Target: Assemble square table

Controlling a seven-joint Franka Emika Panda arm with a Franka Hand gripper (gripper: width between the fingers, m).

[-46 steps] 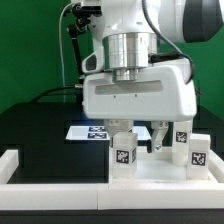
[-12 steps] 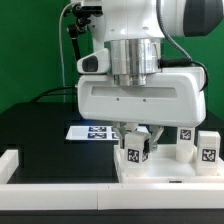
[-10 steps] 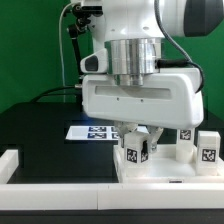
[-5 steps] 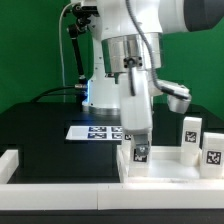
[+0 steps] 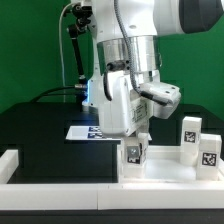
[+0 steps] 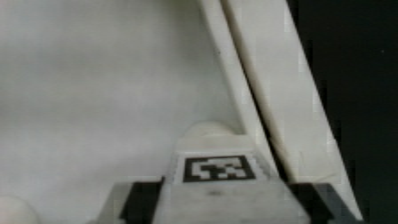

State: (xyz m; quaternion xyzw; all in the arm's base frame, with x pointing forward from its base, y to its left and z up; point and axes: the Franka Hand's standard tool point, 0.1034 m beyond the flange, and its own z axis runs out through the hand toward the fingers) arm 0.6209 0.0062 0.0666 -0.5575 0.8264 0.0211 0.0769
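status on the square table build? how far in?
Early. Done: tabletop lies flat at the exterior view's right. In hand: gripper is shut on one leg, standing at a tabletop corner. Left: two loose legs visible, unattached; fourth not visible.

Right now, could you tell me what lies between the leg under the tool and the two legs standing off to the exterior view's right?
Only bare white tabletop lies between the leg at the tool and the two legs, as the exterior view shows.

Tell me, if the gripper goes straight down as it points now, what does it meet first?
The gripper is shut on a leg, and the leg would probably press into the table top beneath it; any gap between them is unclear.
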